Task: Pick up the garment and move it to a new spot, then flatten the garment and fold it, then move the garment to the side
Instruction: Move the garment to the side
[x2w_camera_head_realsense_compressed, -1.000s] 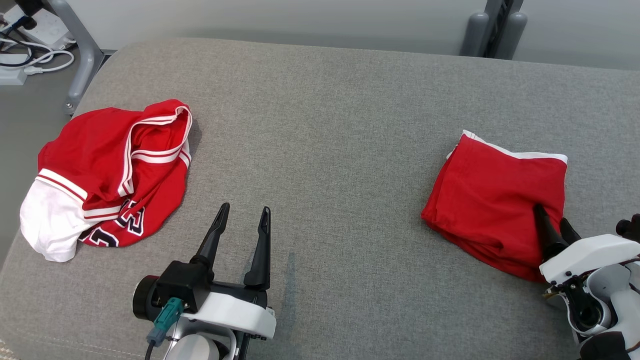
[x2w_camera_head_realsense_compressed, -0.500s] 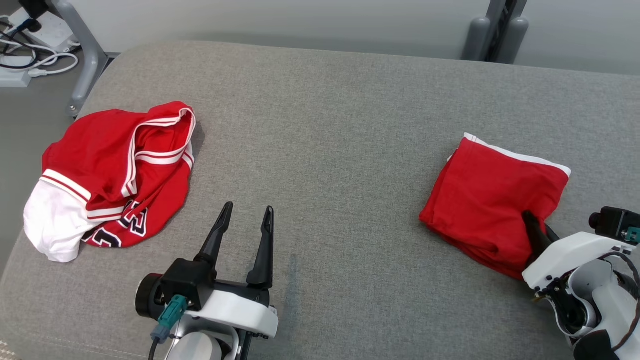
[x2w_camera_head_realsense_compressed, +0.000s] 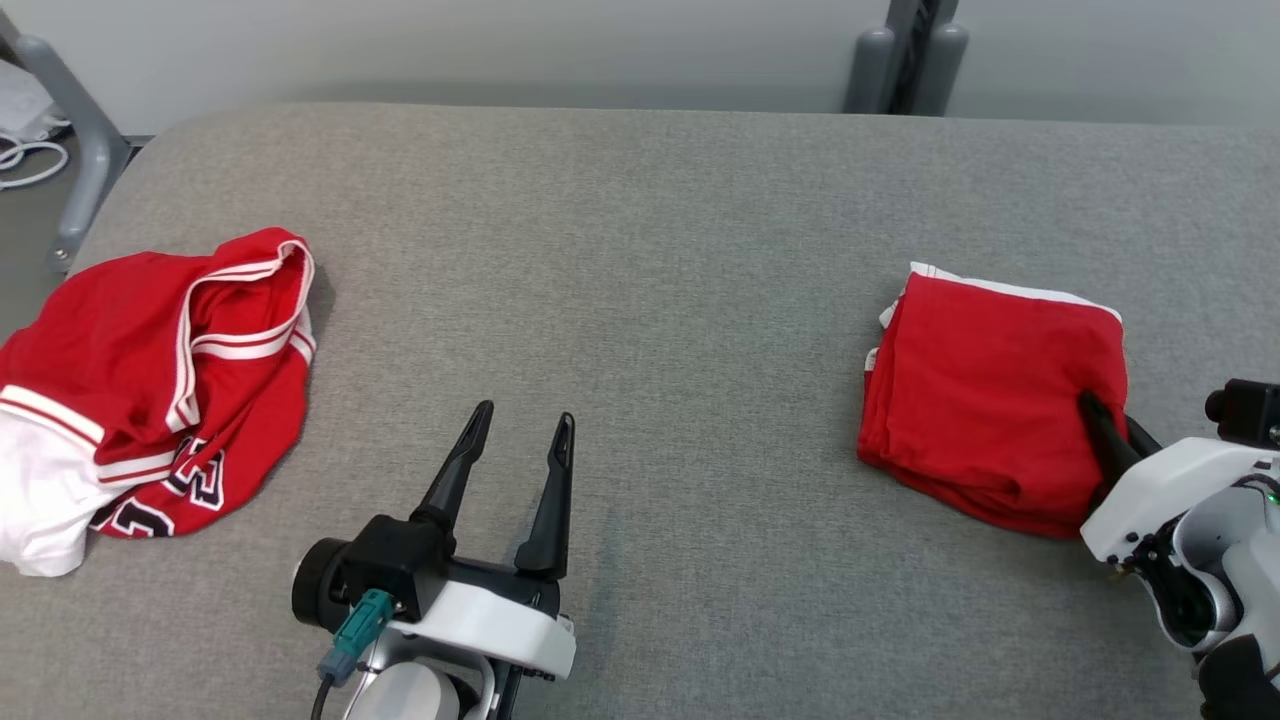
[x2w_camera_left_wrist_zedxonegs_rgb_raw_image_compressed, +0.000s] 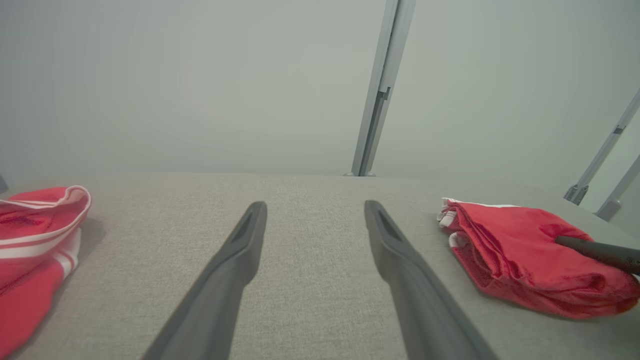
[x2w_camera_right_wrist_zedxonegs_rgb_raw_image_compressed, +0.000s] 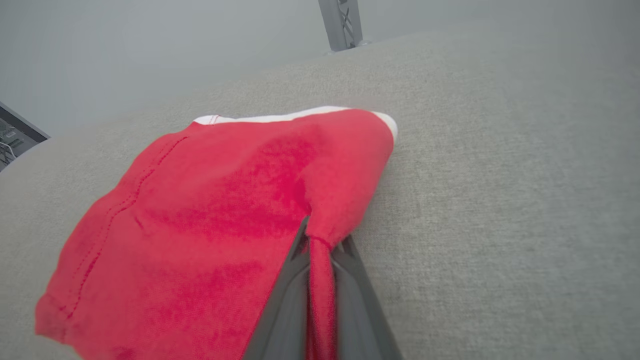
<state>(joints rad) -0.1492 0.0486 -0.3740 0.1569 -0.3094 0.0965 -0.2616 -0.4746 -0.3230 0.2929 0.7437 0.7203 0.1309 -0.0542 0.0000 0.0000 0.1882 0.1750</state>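
Note:
The garment (x2w_camera_head_realsense_compressed: 985, 390) is a red piece with a white edge, folded into a thick pad on the right side of the grey cushion (x2w_camera_head_realsense_compressed: 650, 250). My right gripper (x2w_camera_head_realsense_compressed: 1105, 420) is shut on a pinch of its near right edge; in the right wrist view red cloth runs between the gripper's (x2w_camera_right_wrist_zedxonegs_rgb_raw_image_compressed: 320, 237) two fingers while the rest of the garment (x2w_camera_right_wrist_zedxonegs_rgb_raw_image_compressed: 215, 205) lies flat. My left gripper (x2w_camera_head_realsense_compressed: 525, 425) stands open over bare cushion near the front middle, nothing between its fingers (x2w_camera_left_wrist_zedxonegs_rgb_raw_image_compressed: 235, 260). The left wrist view shows the garment (x2w_camera_left_wrist_zedxonegs_rgb_raw_image_compressed: 515, 250) to its right.
A crumpled red and white jersey (x2w_camera_head_realsense_compressed: 150, 370) with dark numbers lies at the cushion's left end, also in the left wrist view (x2w_camera_left_wrist_zedxonegs_rgb_raw_image_compressed: 30, 235). Grey metal posts (x2w_camera_head_realsense_compressed: 905, 50) stand behind the cushion. A metal frame leg (x2w_camera_head_realsense_compressed: 70, 150) and cables are on the floor at the far left.
My right gripper has closed on the garment's near edge. The head camera has swung to the right, so the whole picture shifted left. The left arm has moved a little.

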